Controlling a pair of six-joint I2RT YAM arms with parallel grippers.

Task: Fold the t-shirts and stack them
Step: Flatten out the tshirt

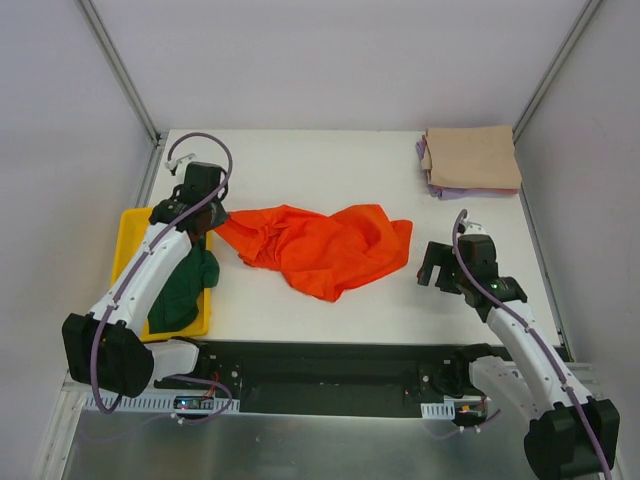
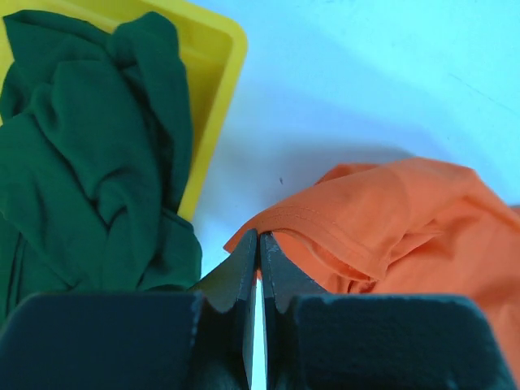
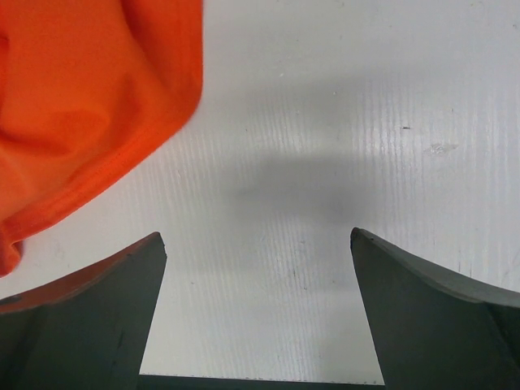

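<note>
Shirts: tan on purple stacked, orange crumpled on the bench, green in tray; left fingers pressed together by orange's hem, right fingers spread, empty.

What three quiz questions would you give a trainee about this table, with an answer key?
1. True or false: the green shirt lies in the yellow tray.
2. Multiple choice: which shirt lies folded on top at the far right corner? A blue shirt, B tan shirt, C green shirt.
3. Short answer: is the left gripper or the right gripper open?

Key: 1 true; 2 B; 3 right.
</note>
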